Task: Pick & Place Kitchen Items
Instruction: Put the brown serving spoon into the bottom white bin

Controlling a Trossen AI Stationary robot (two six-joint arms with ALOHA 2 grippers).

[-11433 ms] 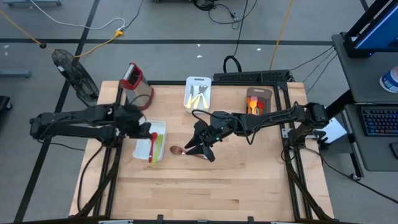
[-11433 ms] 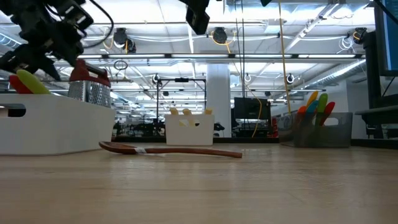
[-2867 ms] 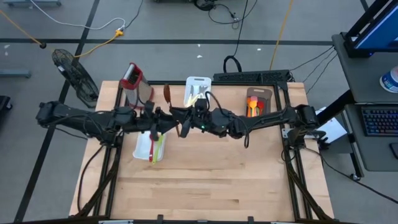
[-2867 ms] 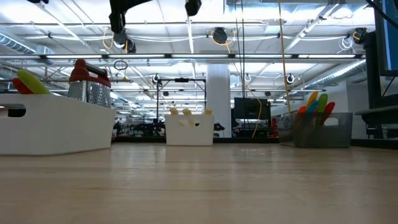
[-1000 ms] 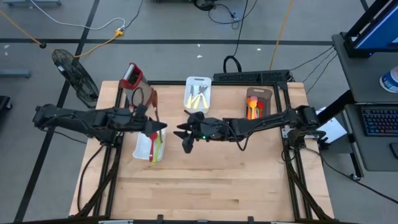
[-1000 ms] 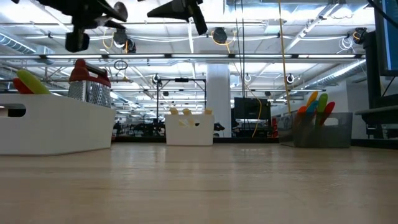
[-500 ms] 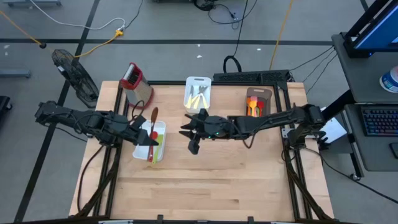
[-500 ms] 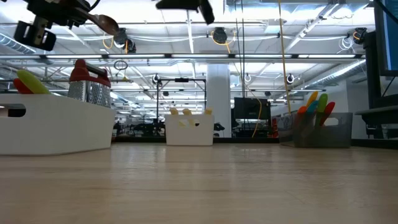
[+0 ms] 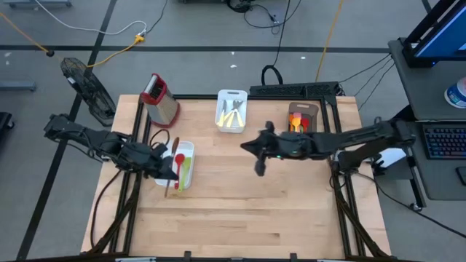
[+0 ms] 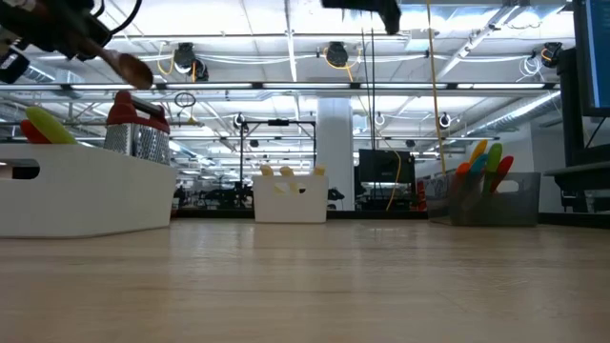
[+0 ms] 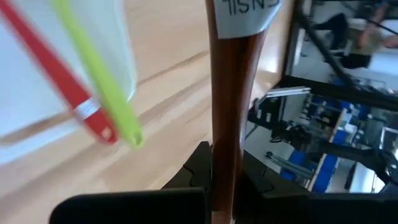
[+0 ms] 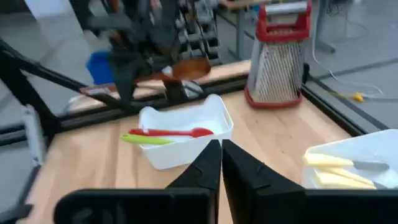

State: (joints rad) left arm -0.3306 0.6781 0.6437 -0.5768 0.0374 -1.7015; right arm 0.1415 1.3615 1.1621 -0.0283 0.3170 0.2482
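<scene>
My left gripper [image 9: 166, 171] is shut on a brown wooden spoon [image 9: 168, 185] and hangs over the left long side of a white tray [image 9: 188, 149]. Its bowl [image 10: 129, 67] shows in the low view, below the gripper [image 10: 57, 29]. A red spoon [image 12: 165, 132] and a green utensil [image 12: 146, 139] lie flat inside the tray. My right gripper [image 9: 246, 145] hangs shut and empty above the table's middle, pointing at the tray; its closed fingers [image 12: 211, 165] show in the right wrist view. My left gripper pinches the spoon's handle [image 11: 225, 143] between its two fingers [image 11: 193, 171], a little below the paper label [image 11: 244, 12]. The fingers come from the table's left, slanting down, and lie across the handle. The spoon is lifted clear above the tray, its bowl [image 12: 189, 68] toward the far edge.
A steel grater with a red top [image 9: 159, 98] stands at the far left. A white tray with yellow items [image 9: 231, 110] sits at the far middle. A brown tray with coloured utensils [image 9: 300, 120] sits at the far right.
My left gripper has carried the spoon toward the table's near edge and a little up, rolling its wrist; the spoon has swung from beside the grater to along the tray's left side. My right gripper has drawn back toward the table's right edge and has shut.
</scene>
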